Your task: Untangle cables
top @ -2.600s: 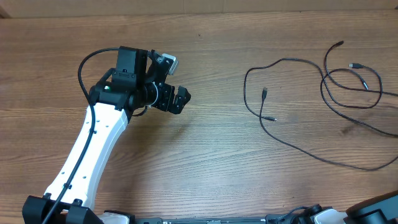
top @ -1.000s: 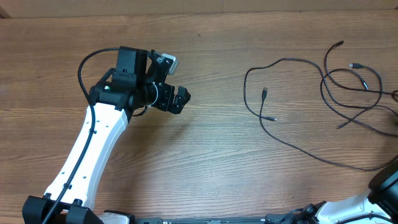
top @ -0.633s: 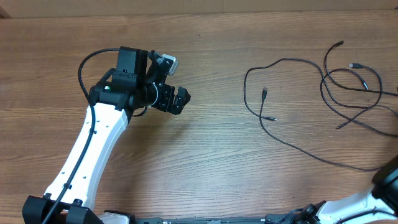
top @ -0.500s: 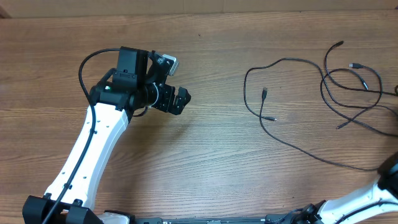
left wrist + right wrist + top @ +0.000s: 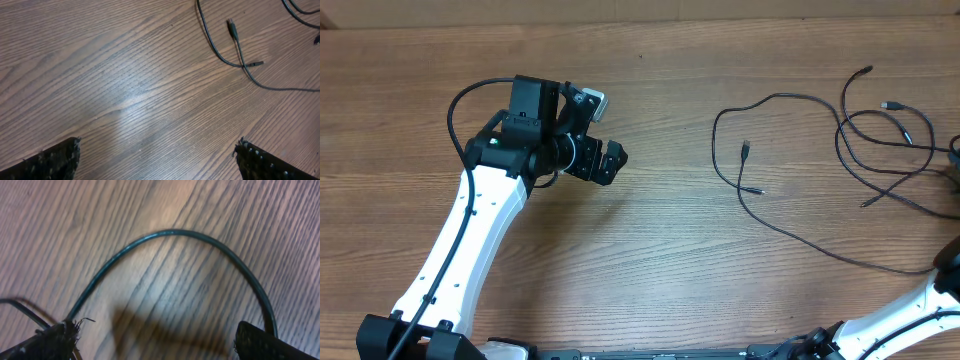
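Note:
Thin black cables lie spread over the right half of the wooden table. One cable [image 5: 775,98] curves round to two small plug ends [image 5: 745,150]. A long strand [image 5: 820,250] runs toward the right edge, and overlapping loops [image 5: 880,170] lie at the far right. My left gripper [image 5: 610,162] hovers open well left of them. In the left wrist view, the left gripper [image 5: 157,145] has only bare wood between its fingers, with the cable and its plugs [image 5: 232,27] ahead. My right gripper [image 5: 156,330] is open low over an arched cable [image 5: 170,231], which passes by its right finger [image 5: 260,340].
The white right arm [image 5: 920,305] comes in from the bottom right corner. The table's back edge [image 5: 640,22] runs along the top. Bare wood lies between the left gripper and the cables.
The right arm has swung up toward the right edge. A strand with a plug end now crosses the right loops. The left arm has not moved.

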{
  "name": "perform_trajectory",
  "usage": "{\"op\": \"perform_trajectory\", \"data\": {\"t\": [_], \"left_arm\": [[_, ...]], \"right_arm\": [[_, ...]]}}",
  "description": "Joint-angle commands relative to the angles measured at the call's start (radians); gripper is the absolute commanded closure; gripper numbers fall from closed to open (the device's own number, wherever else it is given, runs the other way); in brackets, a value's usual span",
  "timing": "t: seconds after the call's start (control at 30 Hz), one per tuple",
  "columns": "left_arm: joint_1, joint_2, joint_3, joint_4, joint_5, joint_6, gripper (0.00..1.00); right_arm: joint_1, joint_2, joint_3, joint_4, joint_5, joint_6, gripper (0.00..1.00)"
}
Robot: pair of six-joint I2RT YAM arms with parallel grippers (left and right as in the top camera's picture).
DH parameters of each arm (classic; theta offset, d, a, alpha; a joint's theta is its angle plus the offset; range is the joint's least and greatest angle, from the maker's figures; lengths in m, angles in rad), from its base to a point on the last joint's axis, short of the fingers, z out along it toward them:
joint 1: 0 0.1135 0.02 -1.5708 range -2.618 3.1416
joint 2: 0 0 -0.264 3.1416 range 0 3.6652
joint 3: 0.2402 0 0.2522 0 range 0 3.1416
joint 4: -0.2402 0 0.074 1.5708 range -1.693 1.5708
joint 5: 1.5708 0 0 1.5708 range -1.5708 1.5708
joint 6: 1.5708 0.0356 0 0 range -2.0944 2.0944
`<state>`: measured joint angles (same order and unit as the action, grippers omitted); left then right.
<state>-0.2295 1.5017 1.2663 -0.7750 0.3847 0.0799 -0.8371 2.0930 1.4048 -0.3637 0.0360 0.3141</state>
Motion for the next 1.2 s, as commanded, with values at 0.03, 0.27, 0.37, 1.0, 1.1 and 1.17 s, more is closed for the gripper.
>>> {"op": "perform_trajectory", "data": {"t": [0.03,0.27,0.37,1.0,1.1,1.17], "left_arm": [[-0.006,0.002,0.003,0.013,-0.013,-0.005,0.00],[-0.006,0.002,0.003,0.138,-0.029,-0.006,0.01],[-0.006,0.002,0.003,0.187,-0.030,-0.006,0.01],[-0.006,0.002,0.003,0.414,-0.119,-0.148,0.01],[-0.006,0.002,0.003,0.414,-0.146,-0.147,0.00],[-0.006,0.002,0.003,0.414,-0.161,-0.147,0.00]], "right_arm": [[0.002,-0.017,0.024,-0.019,-0.005,-0.008,0.00],[0.002,-0.026,0.031,-0.013,-0.005,-0.008,0.01],[0.002,-0.043,0.031,-0.005,-0.006,-0.008,0.01],[-0.001,-0.037,0.031,0.240,-0.004,0.094,0.00],[-0.001,-0.024,0.031,0.222,0.011,0.160,0.00],[-0.001,-0.013,0.031,0.216,0.026,0.215,0.00]]}}
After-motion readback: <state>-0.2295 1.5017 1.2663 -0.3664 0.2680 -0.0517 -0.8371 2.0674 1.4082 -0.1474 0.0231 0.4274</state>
